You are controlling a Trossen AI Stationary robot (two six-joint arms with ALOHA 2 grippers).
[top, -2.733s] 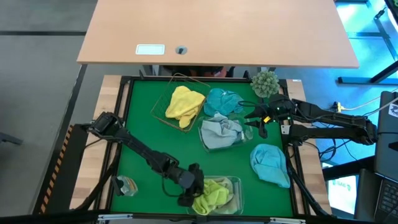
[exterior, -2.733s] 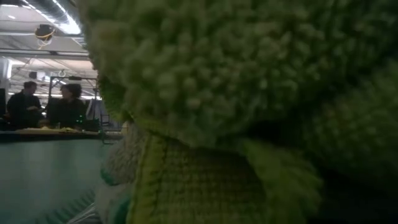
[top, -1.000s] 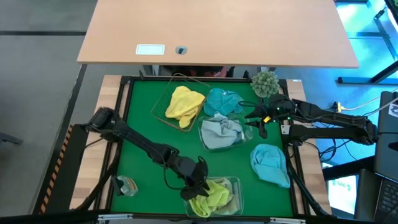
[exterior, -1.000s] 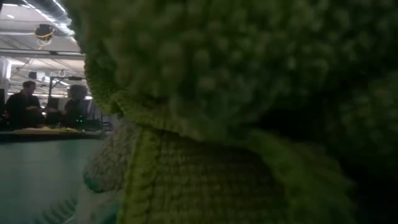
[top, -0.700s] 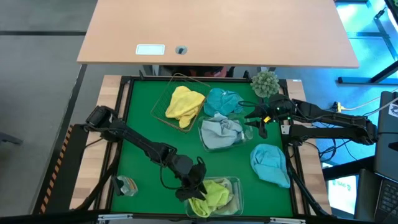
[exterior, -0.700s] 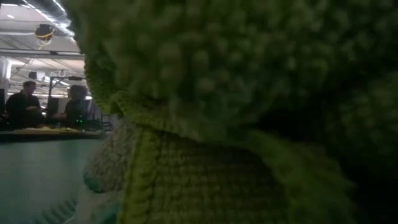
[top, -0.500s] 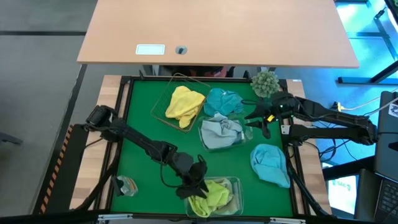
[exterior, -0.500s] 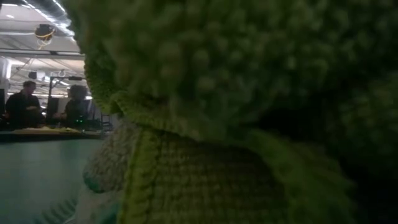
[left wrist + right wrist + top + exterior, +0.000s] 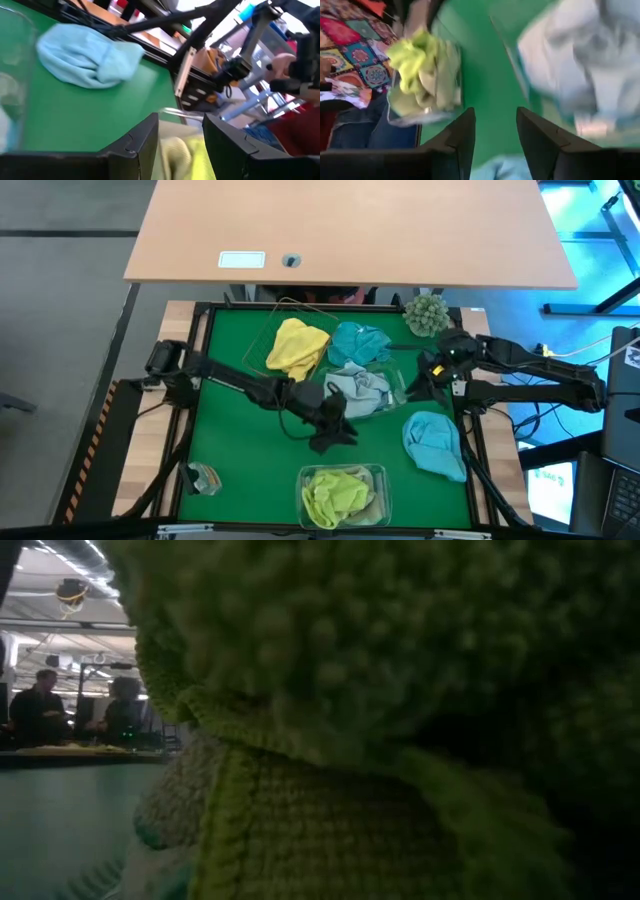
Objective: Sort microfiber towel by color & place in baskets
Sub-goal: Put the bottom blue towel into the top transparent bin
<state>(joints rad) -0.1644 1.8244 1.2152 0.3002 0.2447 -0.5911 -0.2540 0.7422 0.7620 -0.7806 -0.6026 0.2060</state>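
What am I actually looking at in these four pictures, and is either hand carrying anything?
Two dark robot arms work over a green table. One picture looks straight down, one sits at table height and is blocked by a fuzzy green cloth, and two ride the wrists. The left hand hovers open and empty mid-table, beside a clear plastic tub of pale blue cloths. The right hand, also open and empty, is at that tub's other side. A clear tub of lime cloths sits at the near edge, a yellow cloth lies in a brown wire basket, a teal cloth next to it, and a loose light blue cloth on the right.
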